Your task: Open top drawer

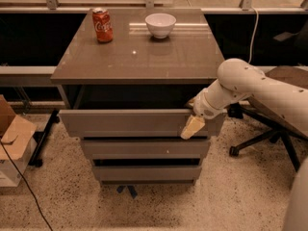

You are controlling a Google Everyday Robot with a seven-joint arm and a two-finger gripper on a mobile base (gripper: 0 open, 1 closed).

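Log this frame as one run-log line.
top drawer: partly out | tool: at its front's right end, over top edge | cabinet top: can, bowl

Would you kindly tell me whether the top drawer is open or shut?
Partly open: the top drawer juts forward of the cabinet top, a dark gap behind its front. The gripper sits at its right upper edge.

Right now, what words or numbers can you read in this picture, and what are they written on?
"Coca-Cola": white curly writing on the red can, which stands at the back left of the cabinet top. The can's smaller print is too blurred to read.
No writing shows on the white bowl, on the top drawer, or on the gripper, which is at the right end of that drawer's front.
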